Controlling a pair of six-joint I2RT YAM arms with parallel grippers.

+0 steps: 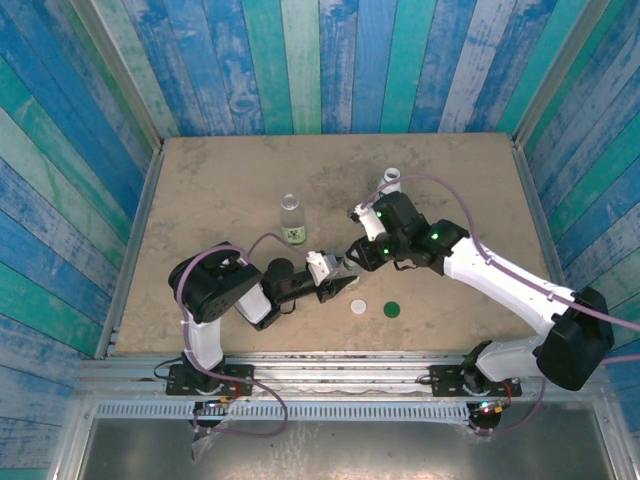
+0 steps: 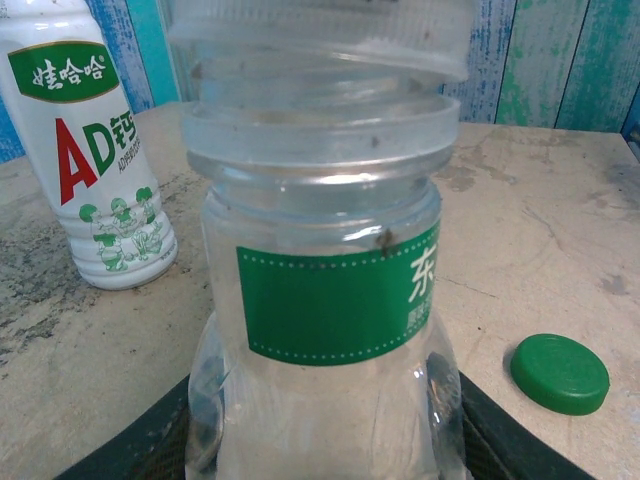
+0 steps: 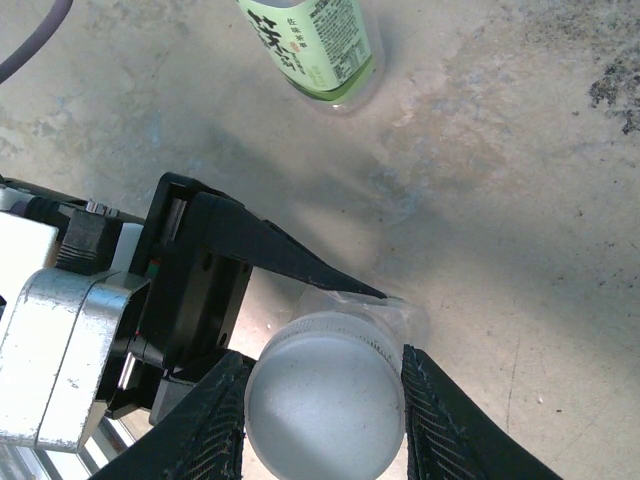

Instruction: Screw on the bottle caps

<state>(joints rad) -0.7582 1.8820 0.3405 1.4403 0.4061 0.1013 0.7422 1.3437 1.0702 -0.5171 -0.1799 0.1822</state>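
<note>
Bottle (image 2: pixel 330 330) held by left gripper (image 1: pixel 340 283), white cap (image 3: pixel 325 392) pinched in right gripper (image 3: pixel 327 412), green cap (image 2: pixel 560 373) nearby

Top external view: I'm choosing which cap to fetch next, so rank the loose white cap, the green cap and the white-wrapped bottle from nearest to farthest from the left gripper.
From the left gripper:
1. Loose white cap, just to its near right.
2. Green cap, further right, beside the white one.
3. White-wrapped bottle, far back on the right.
</note>
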